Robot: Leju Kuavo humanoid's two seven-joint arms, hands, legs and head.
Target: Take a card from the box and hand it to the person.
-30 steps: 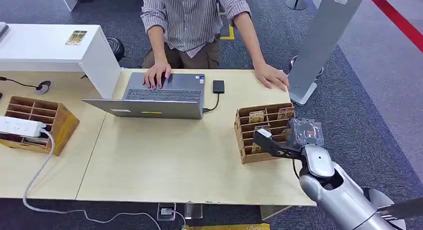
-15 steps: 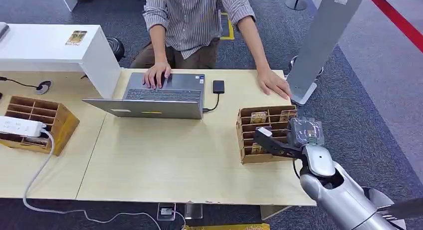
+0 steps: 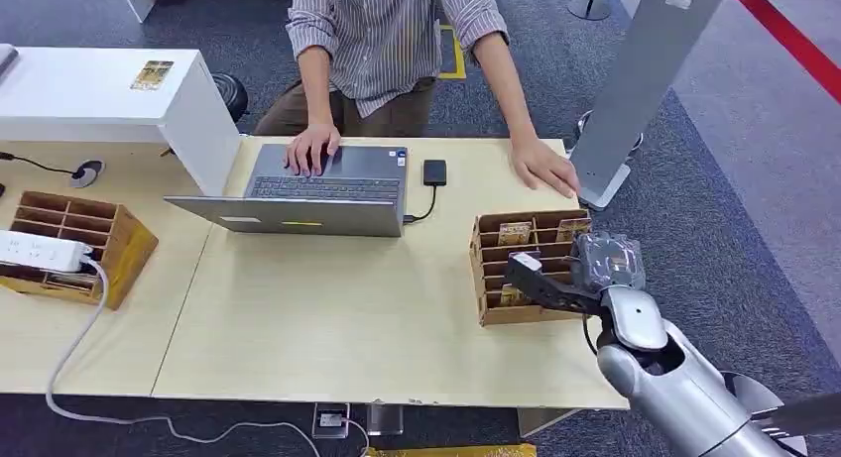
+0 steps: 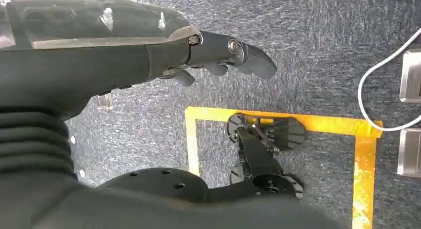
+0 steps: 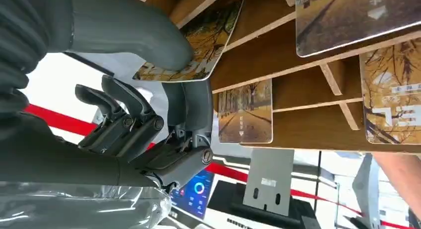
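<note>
The wooden card box (image 3: 491, 279) stands on the table's right side, with cards (image 3: 512, 233) upright in its compartments. My right hand (image 3: 555, 284) reaches into the box's right side. In the right wrist view the right hand (image 5: 164, 114) pinches a tree-patterned card (image 5: 208, 35) between the thumb and the fingers under it, the card still inside the box (image 5: 278, 55). Other cards (image 5: 245, 112) sit in neighbouring slots. My left hand (image 4: 149, 55) hangs over the carpet, holding nothing, fingers loosely extended. The person (image 3: 387, 31) stands across the table, one hand (image 3: 543, 167) flat near the box.
An open laptop (image 3: 317, 189) with the person's other hand on it lies mid-table, a black device (image 3: 434, 171) beside it. A second wooden box (image 3: 79, 244) with a power strip (image 3: 40, 251) sits at the left. A grey post (image 3: 635, 90) stands beyond the table's right end.
The person has shifted a little and the hand near the box has slid slightly closer to it. My right hand stays at the box, barely moved.
</note>
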